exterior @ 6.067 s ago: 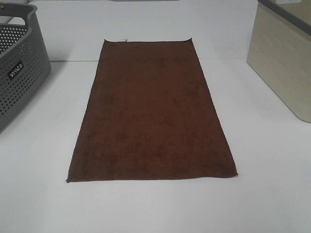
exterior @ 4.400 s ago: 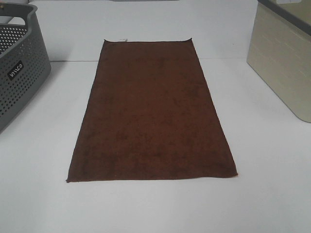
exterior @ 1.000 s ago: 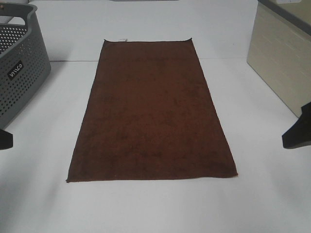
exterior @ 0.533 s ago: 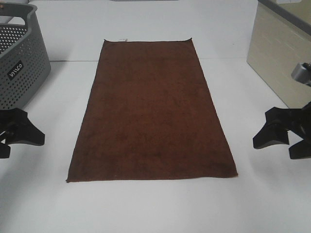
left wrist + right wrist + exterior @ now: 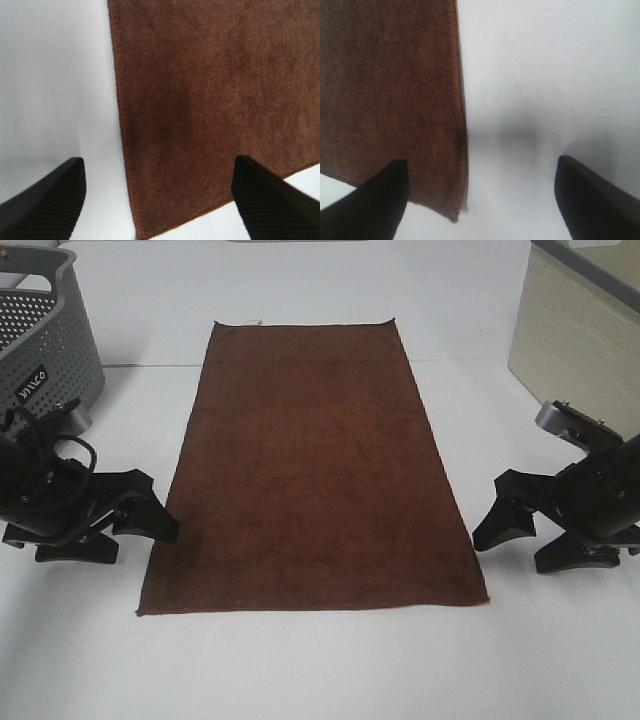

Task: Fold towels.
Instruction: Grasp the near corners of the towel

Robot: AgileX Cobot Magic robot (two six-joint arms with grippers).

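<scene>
Counting what is on the white table (image 5: 320, 670) gives one dark brown towel (image 5: 315, 465), two black grippers, one grey perforated basket (image 5: 40, 350) at the far left and one beige bin (image 5: 580, 370) at the far right. The towel lies flat and fully spread in the middle of the table, its long sides running away from the exterior high camera, with a small white tag (image 5: 256, 321) at its far edge. The left gripper (image 5: 145, 543) sits at the towel's near left corner and the right gripper (image 5: 508, 553) just beside the near right corner, one on either side of the cloth. Both have their fingers spread wide apart and hold nothing. In the left wrist view the towel (image 5: 215, 100) fills most of the frame, and its hemmed corner falls within the gap of the left gripper (image 5: 157, 200), one finger over bare table and the other over the cloth. In the right wrist view the towel (image 5: 390, 90) likewise ends in a corner between the fingers of the right gripper (image 5: 480, 200). Whether any fingertip touches the table or the cloth cannot be told.
</scene>
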